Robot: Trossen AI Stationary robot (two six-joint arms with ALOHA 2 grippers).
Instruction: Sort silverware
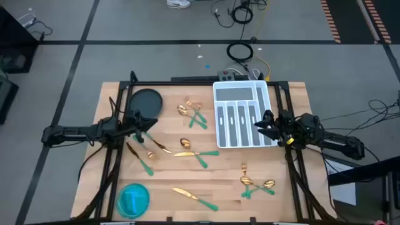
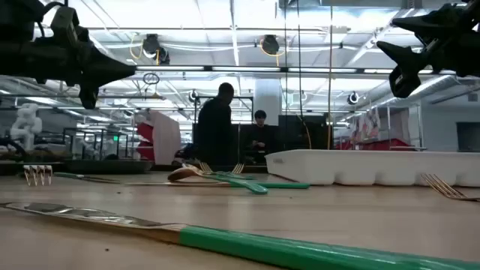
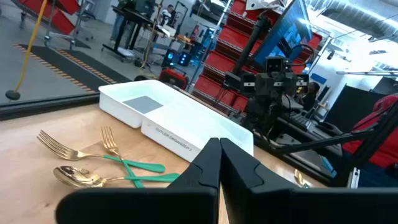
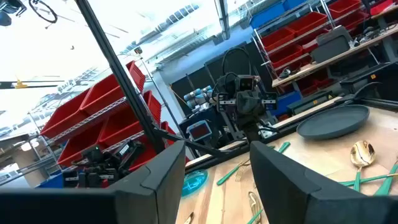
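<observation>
High view shows the silverware scattered in loose clusters over the wooden tabletop [image 1: 169, 165], none of it yet in the white slotted tray [image 1: 242, 115] at the far right, so by my reading the sorting has barely begun. A fork-and-spoon group [image 1: 192, 113] lies far of centre, just left of the tray; a spoon and knife pair [image 1: 192, 152] sits mid-table; a knife [image 1: 195, 197] lies at the near edge; forks and spoons [image 1: 256, 184] cross each other near right; more pieces [image 1: 145, 153] lie at the left, close under the left arm. A dark plate [image 1: 145, 102] stands far left and a blue bowl [image 1: 133, 199] near left, both apart from the tray.

Left hand [image 1: 145, 124] hovers above the tabletop at the left, just beside the plate; its own wrist view shows the fingers pressed together with nothing between them. Right hand [image 1: 265, 123] hangs over the tray's right edge, raised clear as the low view confirms, fingers [image 4: 280, 168] partly open and empty. That posture looks like a ready stance: each arm is parked on its own side, the right one next to the slots where pieces must end up, the left one nearest the loose pieces on its side
</observation>
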